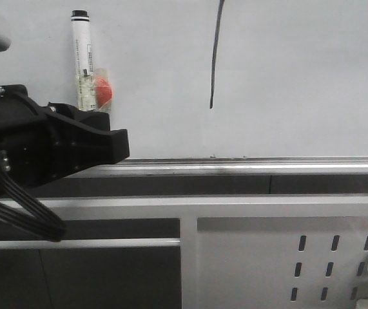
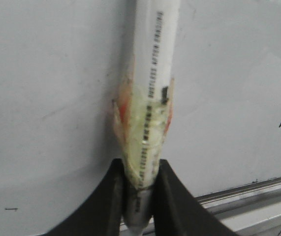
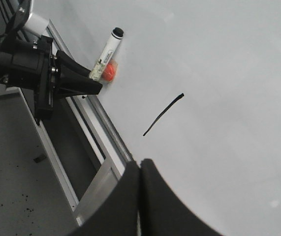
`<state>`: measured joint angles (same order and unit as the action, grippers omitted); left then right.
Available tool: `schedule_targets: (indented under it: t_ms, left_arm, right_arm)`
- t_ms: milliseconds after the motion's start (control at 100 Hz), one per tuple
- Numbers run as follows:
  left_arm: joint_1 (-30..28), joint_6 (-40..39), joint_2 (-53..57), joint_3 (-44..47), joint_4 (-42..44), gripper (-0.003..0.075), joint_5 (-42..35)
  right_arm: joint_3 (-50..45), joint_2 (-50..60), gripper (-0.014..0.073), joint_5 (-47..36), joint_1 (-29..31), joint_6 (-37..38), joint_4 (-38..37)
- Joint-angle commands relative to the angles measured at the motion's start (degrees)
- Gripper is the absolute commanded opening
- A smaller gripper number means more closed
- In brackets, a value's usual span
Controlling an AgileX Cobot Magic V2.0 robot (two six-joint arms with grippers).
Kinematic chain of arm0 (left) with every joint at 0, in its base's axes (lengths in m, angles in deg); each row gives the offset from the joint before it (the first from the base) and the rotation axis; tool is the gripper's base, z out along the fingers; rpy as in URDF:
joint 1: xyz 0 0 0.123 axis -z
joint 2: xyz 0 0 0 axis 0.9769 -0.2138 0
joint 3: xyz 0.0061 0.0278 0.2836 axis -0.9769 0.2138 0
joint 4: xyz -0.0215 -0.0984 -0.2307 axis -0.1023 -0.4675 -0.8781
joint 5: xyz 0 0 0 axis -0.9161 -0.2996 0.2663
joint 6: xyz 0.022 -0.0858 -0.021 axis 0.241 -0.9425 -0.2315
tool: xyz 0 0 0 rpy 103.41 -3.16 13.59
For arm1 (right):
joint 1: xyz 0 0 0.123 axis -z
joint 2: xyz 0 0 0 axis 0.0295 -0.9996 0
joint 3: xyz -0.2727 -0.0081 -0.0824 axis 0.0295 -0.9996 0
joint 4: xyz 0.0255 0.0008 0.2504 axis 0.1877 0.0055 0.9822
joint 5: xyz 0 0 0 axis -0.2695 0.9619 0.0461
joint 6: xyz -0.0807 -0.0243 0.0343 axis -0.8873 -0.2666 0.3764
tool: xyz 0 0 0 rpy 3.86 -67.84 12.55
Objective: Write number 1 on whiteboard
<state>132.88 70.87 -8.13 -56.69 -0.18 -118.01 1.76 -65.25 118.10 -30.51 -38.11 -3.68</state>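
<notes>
Left pincer [image 2: 139, 187] gripping marker pen [image 1: 84, 58], number 1 [image 1: 215, 55] on whiteboard [image 1: 300, 77]

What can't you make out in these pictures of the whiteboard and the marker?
- Top of the stroke: cut off by the upper edge of the front view.
- Marker print: blurred in the left wrist view, too small in the front view.
- Marker's lower end: hidden between the left gripper fingers.
- Red blob: what it is stays unclear under tape.
- Right gripper: fingers pressed together; the arm behind is out of view.
</notes>
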Motion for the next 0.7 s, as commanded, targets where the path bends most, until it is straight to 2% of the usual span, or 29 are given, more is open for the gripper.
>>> schedule_targets:
  t_ms: [0,160,230,300,420,490,690]
  left_arm:
    - [-0.48,-0.64,1.30,-1.28,-3.04,-0.0020,-11.73]
    - [-0.48,-0.50,1.30,-1.28,-3.04,-0.0015,-11.73]
    - [-0.76,-0.50,1.30,-1.28,-2.42,0.0022,-11.73]
    - [-1.51,-0.50,1.30,-1.28,-0.84,0.0108,-11.73]
    - [-2.20,-0.50,1.30,-1.28,0.01,0.0299,-11.73]
    - [-2.20,-0.50,1.30,-1.28,-0.10,0.0365,-11.73]
    - [-2.20,-0.50,1.30,-1.05,1.31,0.0379,-11.73]
  right_arm:
    - [1.38,-0.38,-0.0069,-3.66,0.29,0.19,0.09]
    - [1.38,-0.38,-0.0069,-3.66,0.29,0.19,0.09]
    - [1.38,-0.38,-0.0070,-3.66,0.29,0.19,0.09]
    - [1.38,-0.38,-0.0069,-3.66,0.29,0.19,0.09]
    - [1.38,-0.38,-0.0069,-3.37,0.29,0.19,0.09]
    - [1.38,-0.38,-0.0070,-3.37,0.29,0.19,0.09]
    - [1.38,-0.38,-0.0069,-3.37,0.29,0.19,0.09]
